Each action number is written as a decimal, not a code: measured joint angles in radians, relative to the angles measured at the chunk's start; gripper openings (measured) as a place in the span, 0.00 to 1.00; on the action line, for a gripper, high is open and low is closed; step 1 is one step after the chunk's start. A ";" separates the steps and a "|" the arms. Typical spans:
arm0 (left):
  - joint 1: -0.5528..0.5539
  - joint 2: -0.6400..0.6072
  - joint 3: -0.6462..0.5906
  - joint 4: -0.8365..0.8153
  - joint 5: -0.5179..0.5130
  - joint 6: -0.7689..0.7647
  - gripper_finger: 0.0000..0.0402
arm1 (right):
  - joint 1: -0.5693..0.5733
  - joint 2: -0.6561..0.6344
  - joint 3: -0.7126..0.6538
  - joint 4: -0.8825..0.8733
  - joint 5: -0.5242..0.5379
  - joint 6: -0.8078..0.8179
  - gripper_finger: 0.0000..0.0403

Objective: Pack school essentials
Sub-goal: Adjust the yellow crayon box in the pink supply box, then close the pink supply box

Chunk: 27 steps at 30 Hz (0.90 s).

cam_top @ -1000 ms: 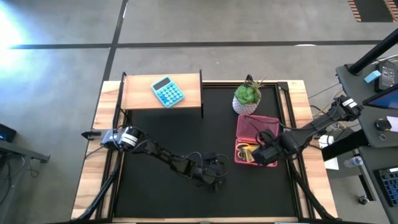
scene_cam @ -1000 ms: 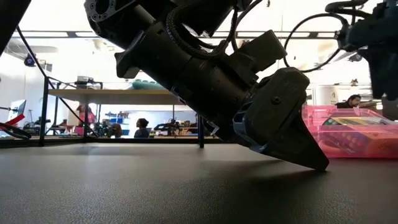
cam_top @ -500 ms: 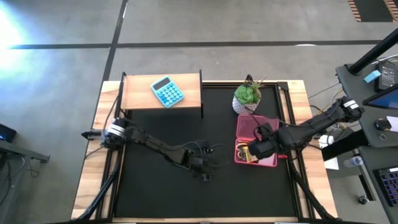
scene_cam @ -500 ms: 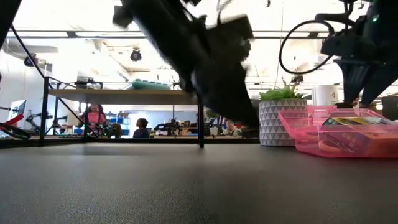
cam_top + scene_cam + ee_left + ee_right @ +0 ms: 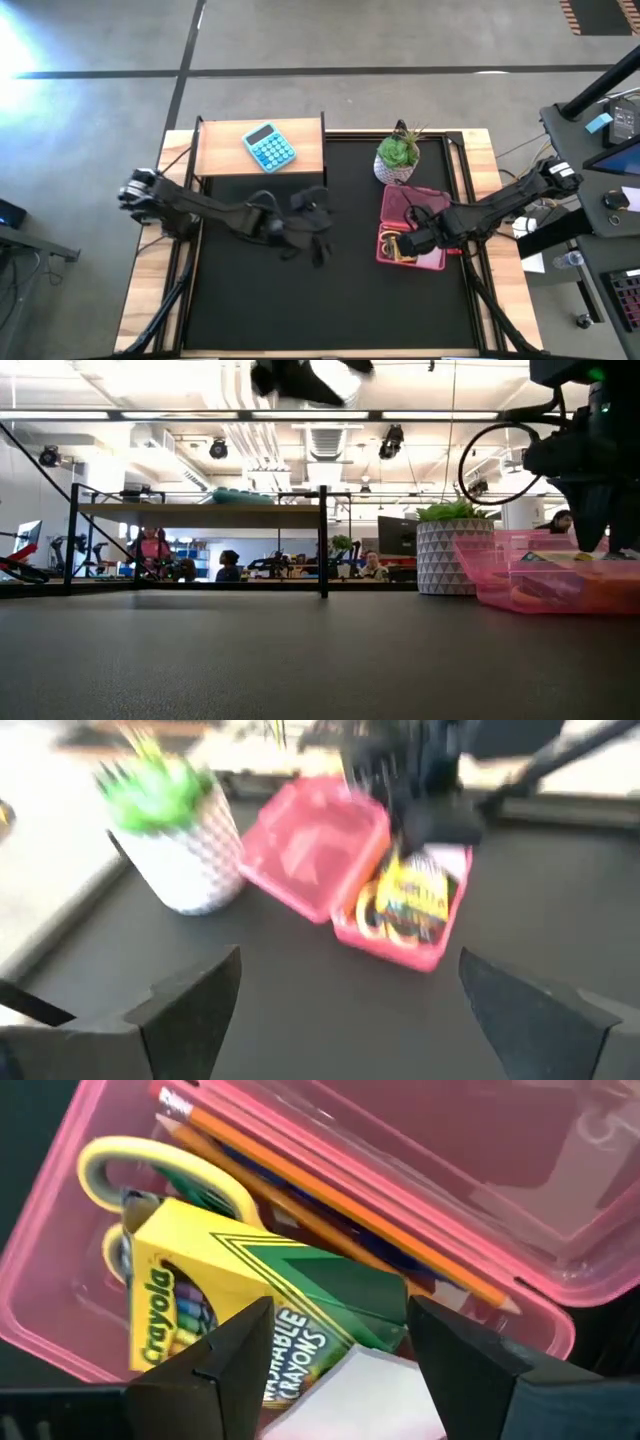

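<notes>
Left hand point(image 5: 318, 225) raised and pulled back, fingers wide, empty, right hand point(image 5: 408, 243) open over pink case point(image 5: 411, 203)

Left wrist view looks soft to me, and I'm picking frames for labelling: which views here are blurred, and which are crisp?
Left wrist view: motion-smeared, plant and pink box both soft. Low view: left arm a dark smear at top; plant pot sharp. Right wrist view: crisp, the crayon box lettering legible. High view: left gripper slightly smeared.
</notes>
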 joint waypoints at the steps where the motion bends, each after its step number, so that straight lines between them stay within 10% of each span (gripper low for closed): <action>1: 0.000 -0.030 -0.001 0.002 -0.009 0.016 0.89 | 0.000 0.000 0.000 0.000 -0.006 0.000 0.54; 8: 0.000 -0.186 -0.001 -0.018 -0.019 0.093 0.89 | 0.000 -0.001 0.027 -0.006 -0.043 -0.001 0.54; 19: 0.000 -0.203 -0.001 -0.043 -0.020 0.094 0.89 | -0.010 -0.021 0.238 -0.392 0.178 -0.001 0.54; 27: 0.005 -0.110 -0.001 -0.001 -0.018 0.082 0.89 | -0.249 -0.021 0.251 -0.515 0.270 -0.158 0.54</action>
